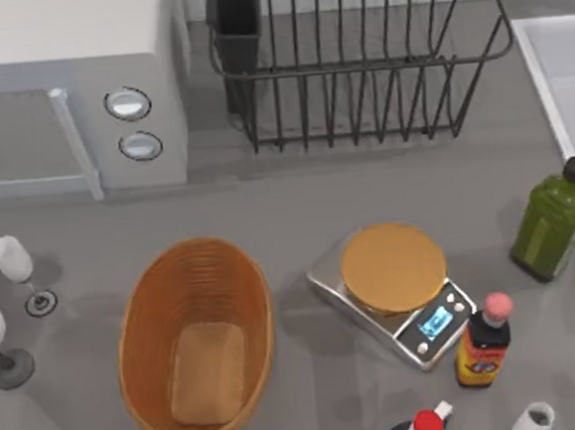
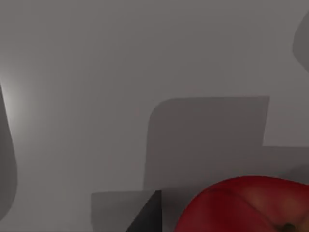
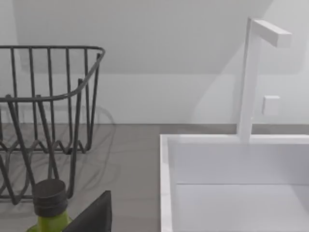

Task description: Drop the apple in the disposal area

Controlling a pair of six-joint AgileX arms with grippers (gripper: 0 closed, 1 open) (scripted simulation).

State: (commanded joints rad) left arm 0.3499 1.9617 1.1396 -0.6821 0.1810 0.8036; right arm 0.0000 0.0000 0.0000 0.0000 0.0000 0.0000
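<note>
The apple, glossy deep red, is held in my left gripper, close in the left wrist view, above the grey counter. A dark part of my left gripper shows just beside it. In the top view the disposal area, an oval orange-brown wicker basket with a tan pad at its bottom, stands at the front left of the table with nothing else in it. A dark part of my right gripper shows in the right wrist view beside the cap of a green bottle.
A white microwave is at the back left, a black wire dish rack at the back middle. A steel scale, green bottle, sauce bottle, wine glasses and a white sink surround the basket.
</note>
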